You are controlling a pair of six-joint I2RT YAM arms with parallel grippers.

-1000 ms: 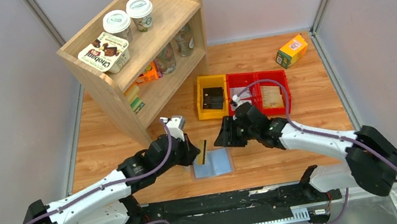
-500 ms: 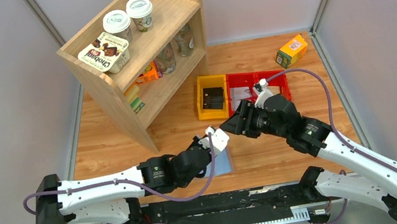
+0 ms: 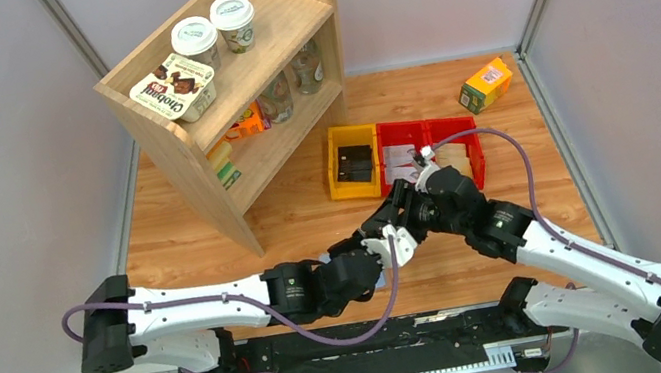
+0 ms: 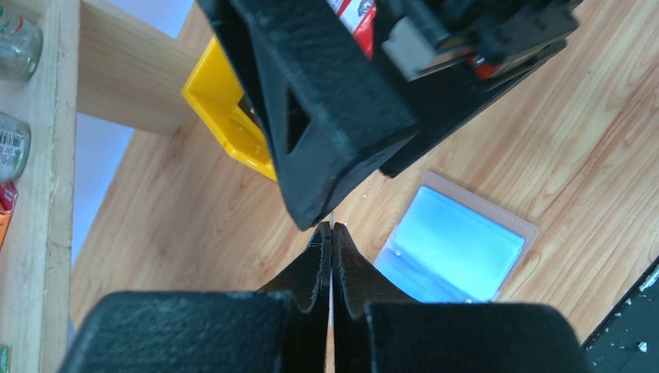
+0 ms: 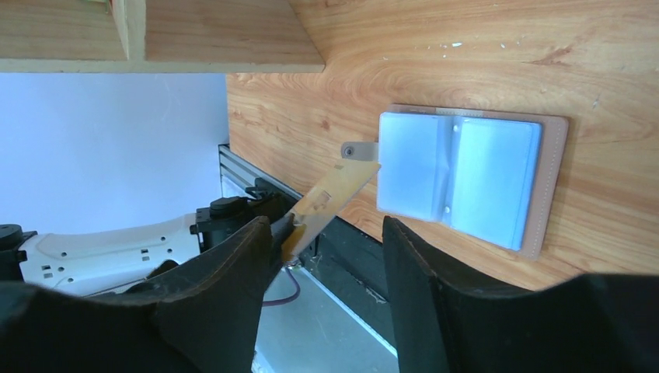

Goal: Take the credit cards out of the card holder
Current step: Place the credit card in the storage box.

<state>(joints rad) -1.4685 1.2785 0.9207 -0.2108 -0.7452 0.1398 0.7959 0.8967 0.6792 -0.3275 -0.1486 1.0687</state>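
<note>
**Top view:** the left arm (image 3: 214,302) and right arm (image 3: 560,249) meet tip to tip above the near middle of the table (image 3: 194,240). What passes between them is too small to read here. **Left wrist view:** the left pincer (image 4: 332,237) is pressed almost shut on a card (image 4: 331,221), seen edge-on as a pale line between its fingers. The card holder (image 4: 458,249) lies open and flat on the wood, to the right of the fingertips and apart from them. The right pincer (image 4: 334,109) looms black just beyond the tips. **Right wrist view:** the right pincer stands wide and grips nothing. The card, tan here, slants up between its fingers, nearer the one on the picture's left. The card holder lies beyond, both pockets pale blue; whether more cards are inside cannot be told. The step in hand appears to be the handover of one extracted card. The next move probably calls for the right pincer to close squarely on the card's free end before the left lets go, since so thin a card could twist or slip.
</note>
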